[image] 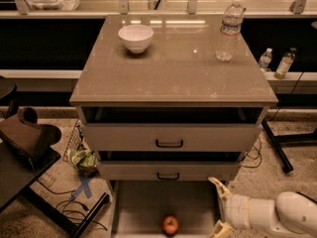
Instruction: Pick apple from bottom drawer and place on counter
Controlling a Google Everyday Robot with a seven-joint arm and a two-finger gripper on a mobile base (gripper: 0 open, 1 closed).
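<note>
Approach step; the apple (170,224) is not yet grasped. Your tool (220,206) sits low by the right rail of the open bottom drawer (143,202), fingers spread apart and holding nothing. The apple rests on the drawer floor, left of the tool and apart from it. Next, you likely must carry the tool left over the rail, straddle the apple, then close. The tabletop (173,73) bears a white bowl (135,37) and a water bottle (229,29).

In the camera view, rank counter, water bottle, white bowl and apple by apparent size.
counter
water bottle
white bowl
apple
The gripper, open, sits right of the apple.
</note>
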